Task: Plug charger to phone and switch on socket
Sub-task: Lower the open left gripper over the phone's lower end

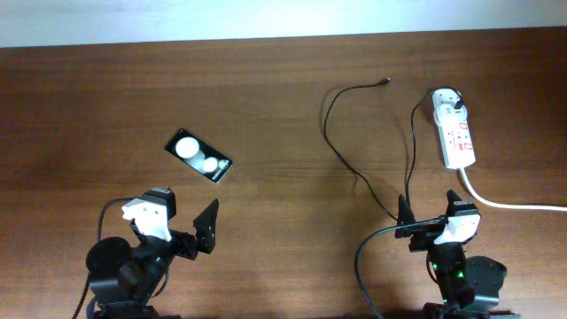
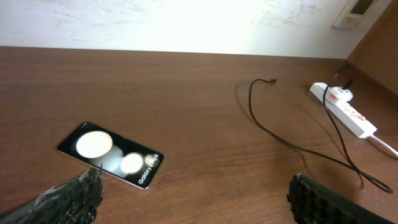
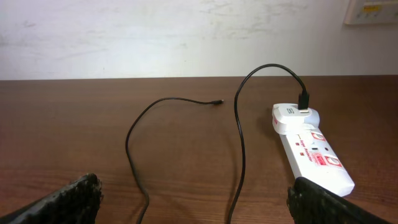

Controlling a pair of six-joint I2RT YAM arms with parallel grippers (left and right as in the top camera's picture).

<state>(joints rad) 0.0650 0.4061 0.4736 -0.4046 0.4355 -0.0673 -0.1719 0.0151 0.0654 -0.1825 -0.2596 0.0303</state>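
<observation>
Charger (image 1: 354,174) looks limp and light, tip far centre on worktop (image 1: 266,257), adapter in socket (image 1: 457,140) far right | best pinched at stiff tip | phone (image 1: 198,156) lies left, well apart, likely slippery | left and right jaws spread, empty

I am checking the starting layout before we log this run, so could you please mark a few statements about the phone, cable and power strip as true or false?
1. The cable has its plug tip in the phone. False: the tip lies loose on the table, far from the phone.
2. The white adapter sits in the power strip. True.
3. The phone lies flat on the left arm's side of the table. True.
4. The right jaws grip the cable. False: they stand open, holding nothing.
</observation>
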